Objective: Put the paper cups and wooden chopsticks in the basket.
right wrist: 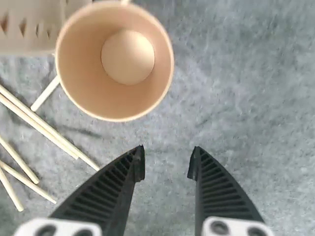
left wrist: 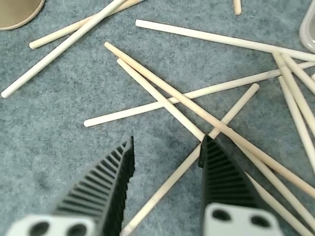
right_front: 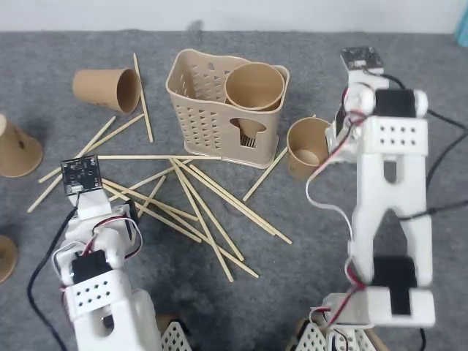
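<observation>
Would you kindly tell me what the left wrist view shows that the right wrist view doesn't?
Left wrist view: the open left gripper over a crossed chopstick pile, one stick running between its fingers, plus part of a tan cup.
Right wrist view: the open right gripper over bare carpet, just short of an upright paper cup, which stands beside the basket.
Shared: grey carpet and loose wooden chopsticks lying flat.
</observation>
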{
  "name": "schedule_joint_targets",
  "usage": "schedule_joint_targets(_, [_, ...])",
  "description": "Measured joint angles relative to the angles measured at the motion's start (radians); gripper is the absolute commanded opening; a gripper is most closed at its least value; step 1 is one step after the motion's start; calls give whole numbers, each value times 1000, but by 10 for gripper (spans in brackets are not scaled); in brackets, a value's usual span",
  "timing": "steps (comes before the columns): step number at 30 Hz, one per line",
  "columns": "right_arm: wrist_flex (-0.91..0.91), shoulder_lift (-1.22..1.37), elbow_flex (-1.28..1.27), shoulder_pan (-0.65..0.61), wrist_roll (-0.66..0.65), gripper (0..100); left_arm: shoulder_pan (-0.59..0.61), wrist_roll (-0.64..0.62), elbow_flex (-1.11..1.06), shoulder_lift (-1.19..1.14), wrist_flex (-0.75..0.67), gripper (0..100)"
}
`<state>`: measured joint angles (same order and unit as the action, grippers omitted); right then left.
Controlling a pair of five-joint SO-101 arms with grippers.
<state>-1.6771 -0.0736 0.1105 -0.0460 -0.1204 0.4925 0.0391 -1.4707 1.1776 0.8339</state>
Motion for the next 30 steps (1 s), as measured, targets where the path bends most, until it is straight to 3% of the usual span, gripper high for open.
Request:
schedule_joint_targets(6, [267, -287, -368, -2, 0, 165, 0, 0, 0, 0, 0, 206])
schedule_joint_targets(10, [390, -344, -460, 32, 18, 165, 0, 0, 0, 0, 0, 206])
schedule_joint_targets(18, [575, -273, -473, 49, 167, 165, 0, 0, 0, 0, 0, 206])
schedule_joint_targets(30, [747, -2, -473, 3, 183, 162, 0, 0, 0, 0, -2, 206])
